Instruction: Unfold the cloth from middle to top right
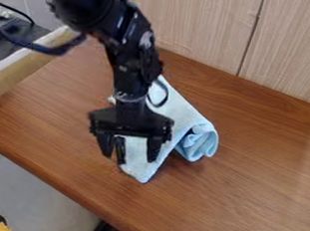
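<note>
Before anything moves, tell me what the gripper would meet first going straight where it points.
Likely the light blue cloth beneath the gripper, though the gap between them is unclear.

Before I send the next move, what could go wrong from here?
Wrong layer count: the black two-finger claw stands open over the near part of the light blue cloth; closing there might grab several layers or none, as its height is unclear.
Drag: the curled right end could stay bunched and slide along instead of opening.
Blind spot: the black arm hides part of the cloth, so a fold there might be missed.
</note>
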`<state>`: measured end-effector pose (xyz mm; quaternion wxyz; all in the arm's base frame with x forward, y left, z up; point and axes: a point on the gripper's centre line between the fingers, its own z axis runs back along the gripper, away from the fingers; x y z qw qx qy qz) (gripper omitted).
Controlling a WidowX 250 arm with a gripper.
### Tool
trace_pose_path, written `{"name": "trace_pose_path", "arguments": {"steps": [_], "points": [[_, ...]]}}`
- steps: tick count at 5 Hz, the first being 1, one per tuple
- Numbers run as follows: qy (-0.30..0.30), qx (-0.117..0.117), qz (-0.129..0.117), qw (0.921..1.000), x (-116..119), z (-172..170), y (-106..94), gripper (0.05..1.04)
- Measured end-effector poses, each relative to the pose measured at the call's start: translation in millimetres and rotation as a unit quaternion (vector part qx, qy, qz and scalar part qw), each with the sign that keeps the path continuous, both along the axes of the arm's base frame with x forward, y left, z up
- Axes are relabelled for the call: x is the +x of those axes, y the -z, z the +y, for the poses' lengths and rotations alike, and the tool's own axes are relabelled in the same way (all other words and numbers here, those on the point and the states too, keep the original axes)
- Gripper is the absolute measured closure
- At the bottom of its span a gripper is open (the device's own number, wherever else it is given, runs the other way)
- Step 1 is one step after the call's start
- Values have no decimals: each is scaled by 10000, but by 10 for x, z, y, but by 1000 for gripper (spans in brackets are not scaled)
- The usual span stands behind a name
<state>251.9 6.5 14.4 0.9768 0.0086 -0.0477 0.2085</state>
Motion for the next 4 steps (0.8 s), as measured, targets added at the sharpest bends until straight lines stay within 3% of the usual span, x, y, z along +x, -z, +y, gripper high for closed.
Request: {"name": "trace_pose_path", "arguments": {"steps": [1,2,4], "points": [[168,261,236,9992,-2,-37,248,83],[269,282,253,9989,98,-53,292,110],[308,366,229,9986,109,-83,307,665]]}}
